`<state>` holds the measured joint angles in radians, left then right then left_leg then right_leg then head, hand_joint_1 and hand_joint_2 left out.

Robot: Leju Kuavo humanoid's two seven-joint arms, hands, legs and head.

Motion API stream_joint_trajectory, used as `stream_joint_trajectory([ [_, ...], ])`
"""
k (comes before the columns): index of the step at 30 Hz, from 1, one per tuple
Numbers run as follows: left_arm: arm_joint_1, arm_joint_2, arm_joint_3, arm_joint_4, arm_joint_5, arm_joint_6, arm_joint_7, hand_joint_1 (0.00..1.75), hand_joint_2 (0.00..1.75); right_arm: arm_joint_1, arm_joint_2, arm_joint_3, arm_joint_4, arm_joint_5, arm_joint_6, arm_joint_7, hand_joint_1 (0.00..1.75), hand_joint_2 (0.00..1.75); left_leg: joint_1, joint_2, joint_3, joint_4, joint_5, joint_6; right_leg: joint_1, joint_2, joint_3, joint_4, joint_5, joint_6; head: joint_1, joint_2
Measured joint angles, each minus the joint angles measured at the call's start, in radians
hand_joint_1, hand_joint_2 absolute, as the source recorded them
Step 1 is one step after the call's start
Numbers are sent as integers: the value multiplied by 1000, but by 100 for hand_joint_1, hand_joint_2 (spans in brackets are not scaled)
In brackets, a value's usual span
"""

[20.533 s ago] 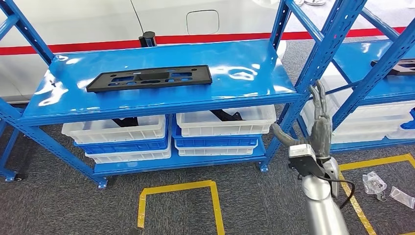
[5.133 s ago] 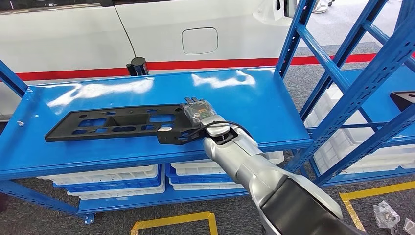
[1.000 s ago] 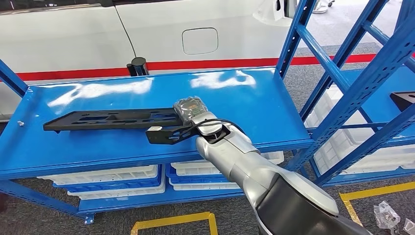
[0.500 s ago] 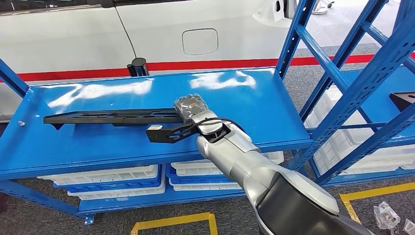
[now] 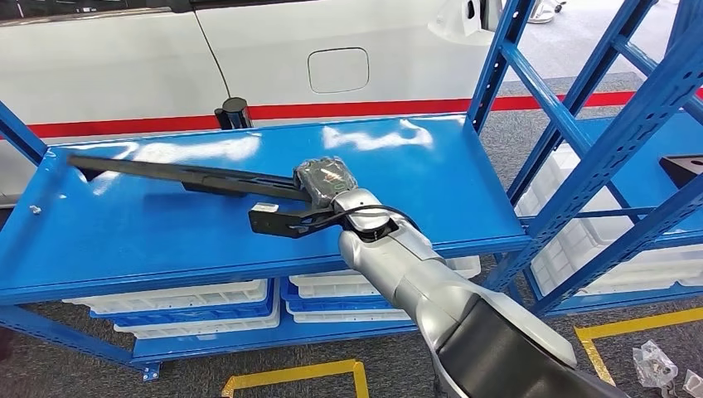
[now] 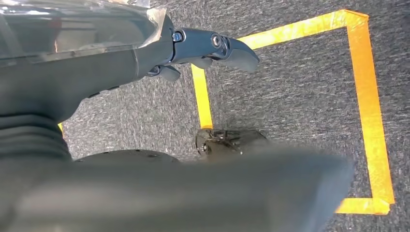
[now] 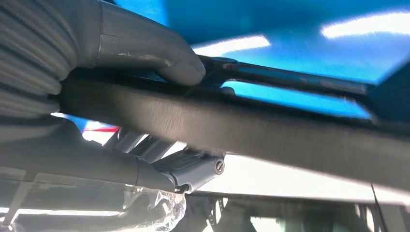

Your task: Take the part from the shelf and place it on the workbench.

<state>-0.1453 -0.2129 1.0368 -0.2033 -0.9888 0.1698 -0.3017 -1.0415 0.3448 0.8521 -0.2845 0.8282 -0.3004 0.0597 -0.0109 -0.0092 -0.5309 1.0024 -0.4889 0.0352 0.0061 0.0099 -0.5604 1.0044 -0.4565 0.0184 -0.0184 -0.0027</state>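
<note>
The part (image 5: pixel 186 174) is a long flat black plastic panel with cut-outs. It hangs tilted above the blue shelf top (image 5: pixel 431 178), its far end raised toward the shelf's left rear corner. My right hand (image 5: pixel 325 181) grips its near end. In the right wrist view the thumb (image 7: pixel 159 48) presses one face of the part (image 7: pixel 251 130) and the fingers (image 7: pixel 193 166) wrap the other face. My left hand (image 6: pixel 212 46) hangs beside my body over the floor with its fingers curled and nothing in them.
Blue uprights (image 5: pixel 489 66) rise at the shelf's right end. White bins (image 5: pixel 166 294) sit on the lower level. A white car body (image 5: pixel 249 50) stands behind the shelf. Yellow tape (image 6: pixel 372 111) marks a square on the grey carpet. Another black part (image 5: pixel 684 170) lies on the neighbouring shelf.
My right hand has lifted the part off the shelf and tipped it; its far end has swung up and back toward the left rear corner.
</note>
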Motion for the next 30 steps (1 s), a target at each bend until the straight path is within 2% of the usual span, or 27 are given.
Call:
stream_joint_trajectory([
  [2,0,0,0,0,4,2,-4,0,175,4,-4,-43,-7,-20,-66,-57,175,175,0,0,-2,0,0,0,0,0,-2,0,0,0,0,0],
  [6,4,0,0,0,6,34,-10,0,0,-3,-21,-170,-57,-21,-172,-183,175,175,0,0,-4,0,0,0,0,0,-4,0,0,0,0,0],
  [10,6,0,1,0,9,55,-14,0,0,-1,-37,-269,-124,-1,-209,-246,175,175,0,0,-8,0,0,0,0,0,-8,0,0,0,0,0],
  [14,6,0,-1,0,2,50,-8,0,175,23,-58,-350,-236,15,-265,-296,175,175,0,0,-9,0,0,0,0,0,-10,0,0,0,0,0],
  [23,6,0,-13,0,-18,60,15,0,175,194,-118,-493,-654,99,-290,-322,175,175,0,0,-10,0,-1,0,0,0,-11,0,0,0,0,0],
  [30,6,0,-24,0,-20,52,2,0,175,282,-141,-513,-790,123,-305,-337,175,175,0,0,-10,0,-1,0,0,0,-11,0,0,0,0,0],
])
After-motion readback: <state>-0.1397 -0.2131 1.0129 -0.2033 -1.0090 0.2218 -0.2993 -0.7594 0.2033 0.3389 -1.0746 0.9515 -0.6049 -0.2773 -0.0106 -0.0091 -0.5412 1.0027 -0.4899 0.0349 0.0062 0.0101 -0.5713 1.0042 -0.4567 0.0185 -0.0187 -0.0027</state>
